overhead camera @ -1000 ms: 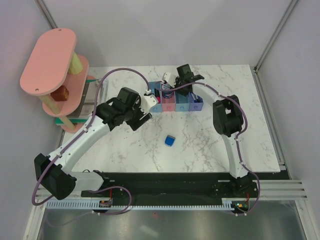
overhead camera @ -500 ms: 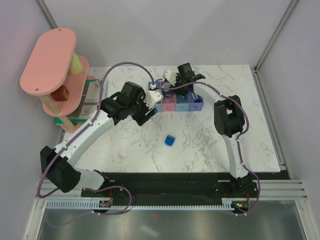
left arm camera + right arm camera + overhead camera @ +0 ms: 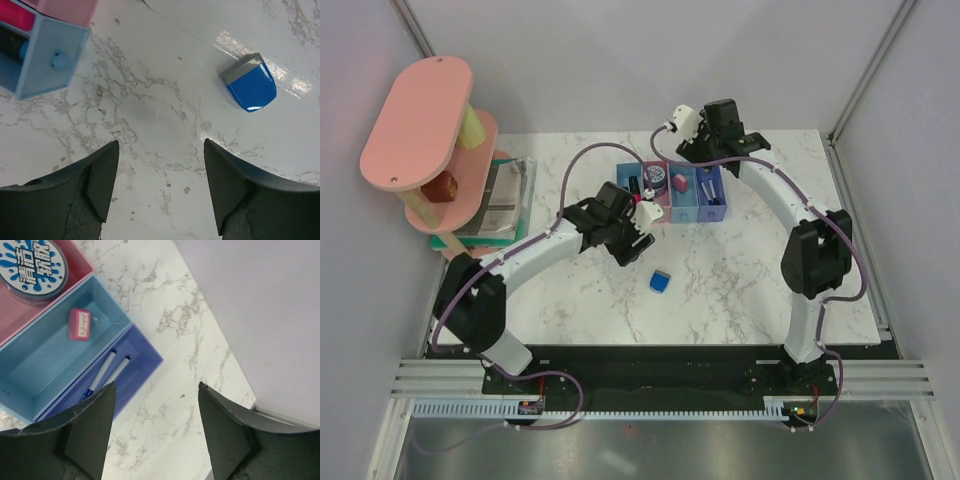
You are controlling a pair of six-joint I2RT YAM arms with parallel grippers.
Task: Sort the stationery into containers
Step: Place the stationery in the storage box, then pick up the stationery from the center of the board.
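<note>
Left gripper (image 3: pixel 159 162) is hovering wide open and empty, blue wedge block (image 3: pixel 249 84) lying ahead to its right
Pinching the glossy sloped faces is risking the block squirting free

Wedge block (image 3: pixel 661 282) before bin row (image 3: pixel 683 213), roll (image 3: pixel 656 180) in second bin, eraser (image 3: pixel 79 323) in third, pens (image 3: pixel 107 372) seemingly in fourth.

Parted fingers (image 3: pixel 102 180) hang over marble table (image 3: pixel 160 115), blue wedge block (image 3: pixel 251 86) upper right, light blue bin (image 3: pixel 45 70) upper left.
</note>
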